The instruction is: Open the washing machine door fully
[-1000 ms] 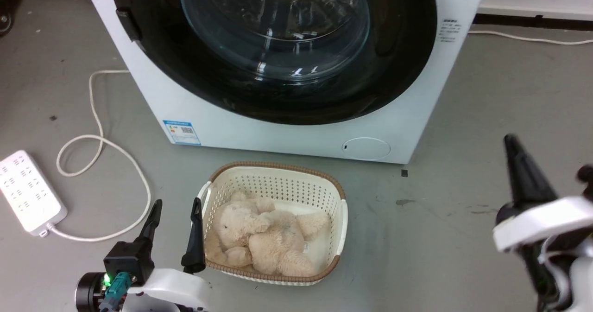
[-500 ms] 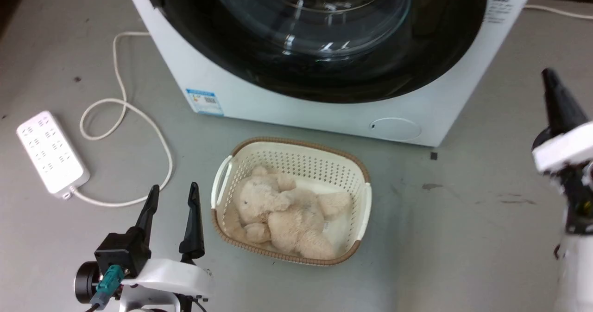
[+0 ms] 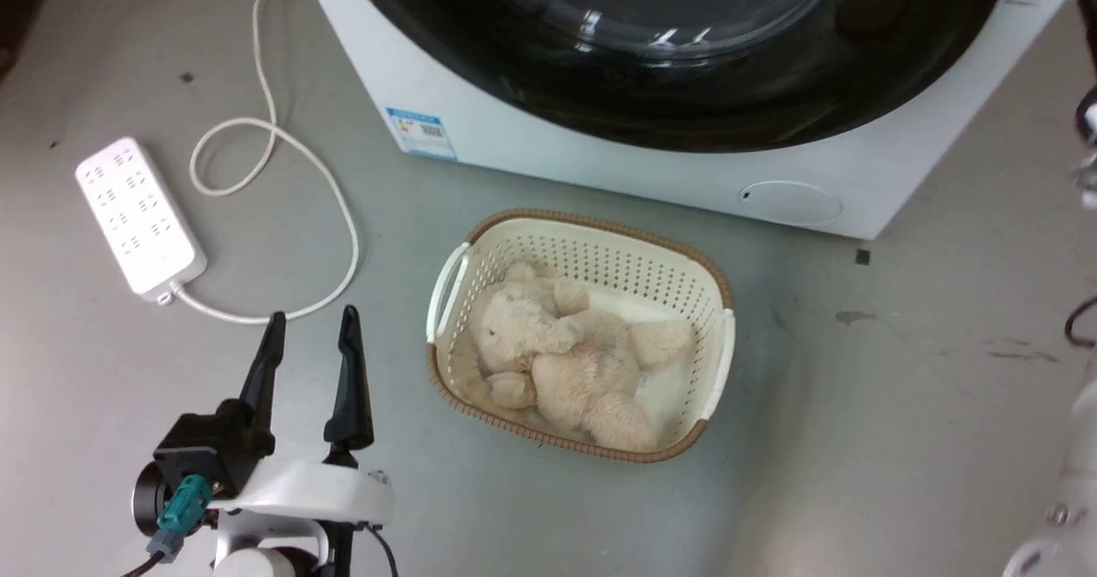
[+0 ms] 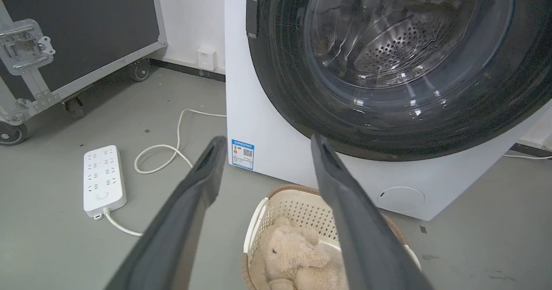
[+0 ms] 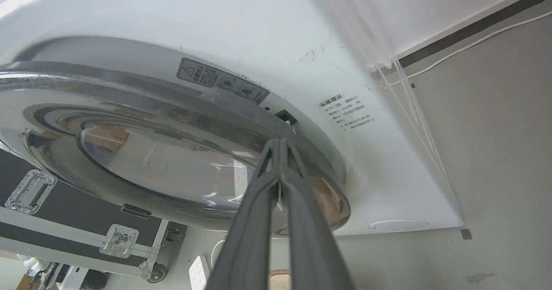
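Note:
The washing machine fills the top of the head view, white, with a blue label and an oval flap. Its door, a glossy black ring around clear glass, lies against the front. In the right wrist view the door shows edge-on. My right gripper is shut with nothing in it, its tips at the door's rim beside a small black latch. My left gripper hangs open and empty above the floor, left of the basket, pointing at the door.
A cream basket holding a plush bear sits on the floor right before the machine. A white power strip and its looping cable lie to the left. A black wheeled flight case stands further left.
The head camera has turned, shifting the whole picture. My right gripper has gone out toward the right edge of the head view. The left gripper has stayed open and nearly still.

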### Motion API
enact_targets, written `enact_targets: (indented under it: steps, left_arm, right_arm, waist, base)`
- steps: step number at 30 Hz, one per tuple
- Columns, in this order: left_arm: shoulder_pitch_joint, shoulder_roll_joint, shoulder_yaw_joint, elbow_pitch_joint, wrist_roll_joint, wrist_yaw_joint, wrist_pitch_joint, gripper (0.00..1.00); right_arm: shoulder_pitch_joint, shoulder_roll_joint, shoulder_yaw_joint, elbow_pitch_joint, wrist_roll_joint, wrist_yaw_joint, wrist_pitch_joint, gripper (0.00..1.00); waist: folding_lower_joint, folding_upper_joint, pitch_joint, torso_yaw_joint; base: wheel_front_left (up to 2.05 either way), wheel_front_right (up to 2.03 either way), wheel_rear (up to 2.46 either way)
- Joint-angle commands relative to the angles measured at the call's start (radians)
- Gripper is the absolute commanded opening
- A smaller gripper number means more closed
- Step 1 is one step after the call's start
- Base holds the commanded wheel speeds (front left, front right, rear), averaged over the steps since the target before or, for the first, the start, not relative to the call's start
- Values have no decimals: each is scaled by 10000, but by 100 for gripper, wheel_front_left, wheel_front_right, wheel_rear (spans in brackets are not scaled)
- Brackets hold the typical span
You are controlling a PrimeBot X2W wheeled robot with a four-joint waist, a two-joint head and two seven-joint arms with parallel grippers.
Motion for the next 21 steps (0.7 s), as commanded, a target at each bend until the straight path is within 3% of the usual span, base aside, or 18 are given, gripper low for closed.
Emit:
enact_targets:
  steps: [1,8,21]
  left_arm:
    - [-215,8,-33,-31,-109,8,-127,100]
    - [-437,8,-206,-158,-448,84,-314,100]
    - [-730,9,-262,-260,-862,138,-586,100]
  right_arm:
    - [-548,33,-253,226,0,-2,199,0]
    - [-2455,39,-1523,1250,-452,-4,1361,0]
    - [-3942,45,-2710,2065,-918,-5,2881,0]
  waist:
    - [-1,0,144,137]
    - [-1,0,637,607]
    - [-1,0,1153,1076]
  base:
    - [0,0,0]
    - [0,0,0]
    - [0,0,0]
